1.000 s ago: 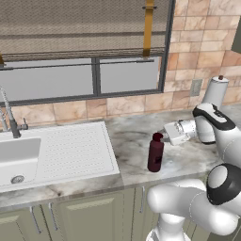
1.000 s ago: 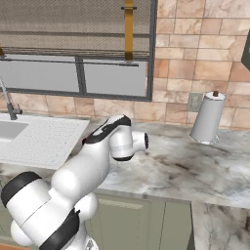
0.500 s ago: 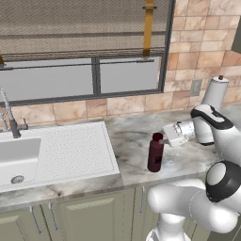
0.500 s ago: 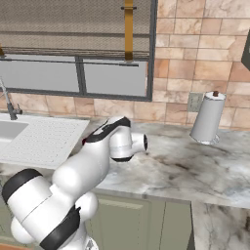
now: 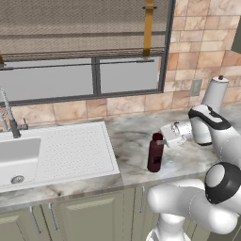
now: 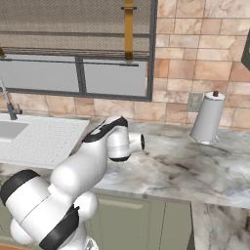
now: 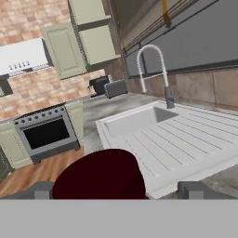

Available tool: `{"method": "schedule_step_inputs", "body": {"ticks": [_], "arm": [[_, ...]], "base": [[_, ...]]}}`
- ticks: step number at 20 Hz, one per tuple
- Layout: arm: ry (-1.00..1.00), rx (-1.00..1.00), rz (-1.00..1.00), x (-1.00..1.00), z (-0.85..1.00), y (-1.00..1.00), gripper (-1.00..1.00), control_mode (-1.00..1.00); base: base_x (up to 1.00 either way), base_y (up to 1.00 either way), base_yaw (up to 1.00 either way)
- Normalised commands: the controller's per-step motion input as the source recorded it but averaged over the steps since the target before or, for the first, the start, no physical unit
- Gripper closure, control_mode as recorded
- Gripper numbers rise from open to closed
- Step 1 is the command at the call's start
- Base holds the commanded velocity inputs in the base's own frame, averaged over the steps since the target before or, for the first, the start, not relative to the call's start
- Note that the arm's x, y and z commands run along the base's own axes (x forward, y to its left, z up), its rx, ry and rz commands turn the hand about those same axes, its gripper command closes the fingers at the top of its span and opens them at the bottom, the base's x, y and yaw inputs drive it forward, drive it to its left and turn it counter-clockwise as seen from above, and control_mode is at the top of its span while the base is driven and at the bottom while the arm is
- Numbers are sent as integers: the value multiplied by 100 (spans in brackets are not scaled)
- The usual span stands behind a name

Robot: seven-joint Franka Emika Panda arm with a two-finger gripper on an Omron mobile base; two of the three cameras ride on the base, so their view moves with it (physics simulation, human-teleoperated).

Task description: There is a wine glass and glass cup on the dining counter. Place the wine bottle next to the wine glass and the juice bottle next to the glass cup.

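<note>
The juice bottle [image 5: 155, 153], stout and dark red with a wide red cap, stands upright on the marble worktop just right of the sink's drainboard. My gripper [image 5: 162, 140] reaches in from the right at cap height. In the hand view the red cap of the juice bottle [image 7: 98, 178] sits low in the middle, between the two wide-spread fingertips [image 7: 44, 190] of my open gripper [image 7: 118, 190], with a gap only on the right side. The wine bottle, wine glass, glass cup and dining counter are out of view.
A white sink [image 5: 19, 155] with a ribbed drainboard [image 5: 75, 148] and a tall faucet [image 5: 9, 115] lies left of the bottle. A paper towel roll [image 5: 214, 94] [image 6: 207, 118] stands by the brick wall at the right. In the hand view a stove [image 7: 46, 132] shows across the room.
The hand has edged slightly lower and closer to the bottle's cap. The bottle has not moved and the jaws stay wide.
</note>
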Motion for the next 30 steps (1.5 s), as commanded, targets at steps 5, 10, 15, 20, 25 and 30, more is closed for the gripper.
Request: {"method": "schedule_step_inputs", "body": {"ticks": [5, 10, 15, 20, 25, 30], "arm": [[0, 0, 0, 0, -9, 5, -100, -100], [0, 0, 0, 0, -15, 2, 100, -100], [0, 1, 0, 2, -8, 0, 100, -100], [0, 2, 0, 2, 6, 0, 100, -100], [0, 9, 0, -4, 36, 2, 100, -100], [0, 3, 0, -21, 63, 7, 100, -100]], "base": [[0, 0, 0], [0, 0, 0], [0, 0, 0], [0, 0, 0], [0, 0, 0], [0, 0, 0]]}}
